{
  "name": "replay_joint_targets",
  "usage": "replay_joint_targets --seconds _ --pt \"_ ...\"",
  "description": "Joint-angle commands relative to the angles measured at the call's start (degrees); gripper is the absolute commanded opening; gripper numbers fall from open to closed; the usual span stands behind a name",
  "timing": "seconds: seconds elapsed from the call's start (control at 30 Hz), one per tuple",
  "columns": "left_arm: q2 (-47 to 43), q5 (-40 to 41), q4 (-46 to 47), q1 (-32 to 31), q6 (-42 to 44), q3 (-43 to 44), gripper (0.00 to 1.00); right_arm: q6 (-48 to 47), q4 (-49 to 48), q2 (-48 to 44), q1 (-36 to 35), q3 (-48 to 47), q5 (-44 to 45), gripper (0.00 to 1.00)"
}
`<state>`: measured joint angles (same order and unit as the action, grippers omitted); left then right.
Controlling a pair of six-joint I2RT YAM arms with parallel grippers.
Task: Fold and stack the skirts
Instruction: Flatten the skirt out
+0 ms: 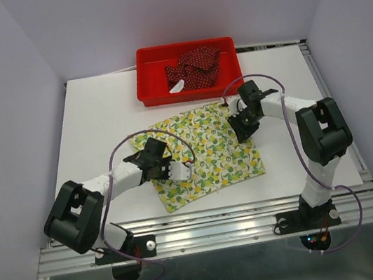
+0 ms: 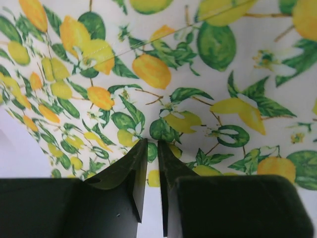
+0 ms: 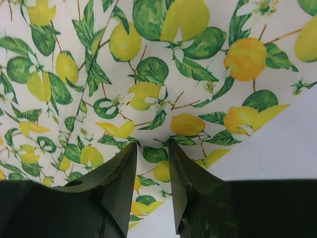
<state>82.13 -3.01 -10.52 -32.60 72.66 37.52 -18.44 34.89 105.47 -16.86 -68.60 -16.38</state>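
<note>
**A:** How far along are we?

**B:** Barely started, I'd say. On the white tabletop (image 1: pixel 99 125) the lemon skirt (image 1: pixel 210 152) lies spread flat in the middle, a little toward the near edge, with no fold in it. The red tray (image 1: pixel 151 81) sits at the far edge, and the dark red skirt (image 1: pixel 195 67) lies crumpled inside it.

**A:** And the arms?

**B:** The left gripper (image 2: pixel 152 143) is at the lemon skirt's left side, the right gripper (image 3: pixel 152 144) at its right edge. Both have their jaws drawn nearly together, right at the cloth.

**A:** So what's left?

**B:** Both folds, then the stacking.
</note>
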Motion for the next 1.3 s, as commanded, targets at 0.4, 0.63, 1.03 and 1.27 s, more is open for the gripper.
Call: replay_joint_targets --seconds 0.4,0.63,1.03,1.27 --pt "10.67 -16.77 -12.76 -27.68 -11.92 18.54 0.25 -5.73 -4.40 12.21 -3.70 -14.89 10.14 0.39" --pt "18.42 -23.70 -15.48 -30.24 -20.19 35.32 0.34 -5.47 -5.01 16.61 -8.18 -20.43 6.81 0.39" --pt "-3.00 -32.07 -23.66 -21.56 -26.43 30.78 0.37 0.15 -8.97 21.09 -13.90 -28.16 -0.58 0.47" --pt "-4.26 -30.38 -25.25 -3.72 -24.06 26.99 0.33 0.86 -4.32 7.77 -13.37 -25.48 2.14 0.58"
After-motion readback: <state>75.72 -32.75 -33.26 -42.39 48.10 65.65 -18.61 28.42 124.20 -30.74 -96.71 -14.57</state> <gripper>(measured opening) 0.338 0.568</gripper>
